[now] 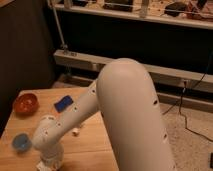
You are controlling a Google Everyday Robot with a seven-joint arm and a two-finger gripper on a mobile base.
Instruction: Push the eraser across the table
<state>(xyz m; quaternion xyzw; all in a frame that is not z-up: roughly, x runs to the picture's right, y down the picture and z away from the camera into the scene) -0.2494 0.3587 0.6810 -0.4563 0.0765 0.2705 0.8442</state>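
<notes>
You've got a glossy white, smooth-shelled arm (pixel 131 115): fat rounded elbow dome, narrower tube link (pixel 70 117) beyond. Small dark screw holes dot both in rows. The white gripper (pixel 50 163), closed up, sits over the near-left part of the pale wooden table (pixel 95 145).

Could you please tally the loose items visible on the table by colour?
Orange: 1 (bowl)
Blue: 2 (flat pad, small round dish)
White: 1 (small item beside the arm)
Total: 4
The end effector is down at the table's near left.
</notes>
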